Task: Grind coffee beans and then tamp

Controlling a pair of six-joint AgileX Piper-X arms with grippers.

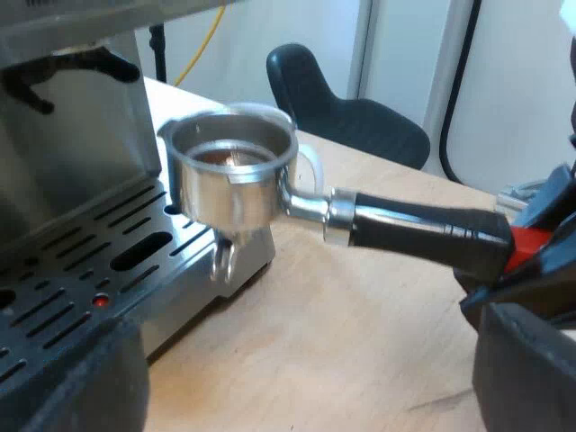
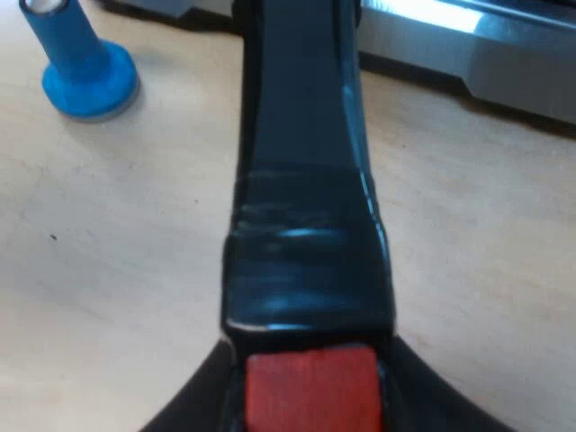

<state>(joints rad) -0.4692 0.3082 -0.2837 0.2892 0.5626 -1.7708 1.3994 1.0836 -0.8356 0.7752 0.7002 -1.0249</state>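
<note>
Right gripper (image 2: 310, 394) clamps the red tip of the black-handled silver holder (image 1: 236, 193) over a corner of the steel drip tray (image 1: 169, 301). Held so far out, it may sag. Left gripper (image 1: 301, 378) gapes empty.

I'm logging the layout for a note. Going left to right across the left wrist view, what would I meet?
The espresso machine → holder basket → dark handle → red end.

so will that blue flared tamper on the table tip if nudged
Probably not: the blue tamper stands upright on its wide flared base, so a low push should slide it on the wooden table. A knock high on its narrow stem might tip it, and being round it could roll.
</note>
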